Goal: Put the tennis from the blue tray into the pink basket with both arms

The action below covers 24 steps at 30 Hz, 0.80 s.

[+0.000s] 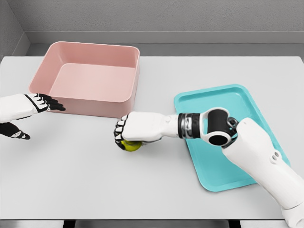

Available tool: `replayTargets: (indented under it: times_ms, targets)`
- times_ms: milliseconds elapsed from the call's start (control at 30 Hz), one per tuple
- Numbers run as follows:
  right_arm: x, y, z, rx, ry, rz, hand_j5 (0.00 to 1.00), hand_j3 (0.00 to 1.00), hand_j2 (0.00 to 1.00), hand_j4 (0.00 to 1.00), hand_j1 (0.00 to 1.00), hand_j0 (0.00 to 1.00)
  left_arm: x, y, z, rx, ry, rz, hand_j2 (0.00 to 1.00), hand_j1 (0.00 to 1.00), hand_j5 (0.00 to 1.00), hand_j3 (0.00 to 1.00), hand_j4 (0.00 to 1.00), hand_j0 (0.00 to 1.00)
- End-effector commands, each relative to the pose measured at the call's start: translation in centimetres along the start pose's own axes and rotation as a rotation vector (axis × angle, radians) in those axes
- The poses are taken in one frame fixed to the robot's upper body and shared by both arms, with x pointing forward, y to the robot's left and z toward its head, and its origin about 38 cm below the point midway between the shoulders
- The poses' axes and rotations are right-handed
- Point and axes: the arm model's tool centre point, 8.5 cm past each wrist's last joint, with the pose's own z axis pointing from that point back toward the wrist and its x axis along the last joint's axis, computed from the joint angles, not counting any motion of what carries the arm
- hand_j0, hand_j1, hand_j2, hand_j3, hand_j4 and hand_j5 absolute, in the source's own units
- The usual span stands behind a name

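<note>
between blue tray [247, 102] and pink basket [130, 64], the right hand [126, 133] clasps the tennis ball [130, 145]; left hand [40, 102] waits spread. better to pass it slowly, without squeezing.

- We see a bare simulated test space, not a lived-in room.
- A plain white table [156, 190] stands against flat grey walls [166, 16].
- Surfaces look rendered, smooth and unmarked, with only a pink basket [90, 78] and blue tray [228, 137].

1 head view looks steeply down, fairly near, onto the table [156, 190], seemingly facing the back wall [166, 16].
</note>
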Motion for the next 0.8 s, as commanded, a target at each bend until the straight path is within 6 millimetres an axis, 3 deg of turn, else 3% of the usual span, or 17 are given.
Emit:
replayTargets:
  times_ms: [0, 367, 400, 433, 500, 533, 767]
  targets:
    - [0.1, 0.7, -0.8, 0.015, -0.009, -0.019, 0.33, 0.33, 0.33, 0.33, 0.33, 0.33, 0.0, 0.1, 0.1, 0.004, 0.001, 0.004, 1.00, 1.00, 1.00, 1.00, 1.00, 1.00]
    - [-0.5, 1.5, -1.0, 0.038, 0.010, -0.031, 0.34, 0.34, 0.34, 0.34, 0.34, 0.34, 0.0, 0.0, 0.1, 0.002, 0.001, 0.004, 1.00, 1.00, 1.00, 1.00, 1.00, 1.00]
    - [-0.5, 1.6, -1.0, 0.038, 0.010, -0.032, 0.39, 0.39, 0.39, 0.39, 0.39, 0.39, 0.0, 0.1, 0.1, 0.003, 0.000, 0.006, 1.00, 1.00, 1.00, 1.00, 1.00, 1.00]
    - [-0.5, 1.7, -1.0, 0.038, 0.010, -0.037, 0.61, 0.61, 0.61, 0.61, 0.61, 0.61, 0.0, 0.1, 0.1, 0.003, 0.000, 0.006, 1.00, 1.00, 1.00, 1.00, 1.00, 1.00]
    - [-0.4, 1.8, -1.0, 0.036, 0.010, -0.038, 0.92, 0.92, 0.92, 0.92, 0.92, 0.92, 0.0, 0.1, 0.1, 0.003, 0.000, 0.006, 1.00, 1.00, 1.00, 1.00, 1.00, 1.00]
    - [-0.4, 1.7, -1.0, 0.035, 0.009, -0.038, 0.99, 0.99, 0.99, 0.99, 0.99, 0.99, 0.0, 0.1, 0.1, 0.003, 0.000, 0.006, 1.00, 1.00, 1.00, 1.00, 1.00, 1.00]
    - [-0.4, 0.5, -0.3, -0.008, 0.014, -0.022, 1.00, 1.00, 1.00, 1.00, 1.00, 1.00, 0.4, -0.5, -0.7, -0.002, -0.020, 0.008, 1.00, 1.00, 1.00, 1.00, 1.00, 1.00]
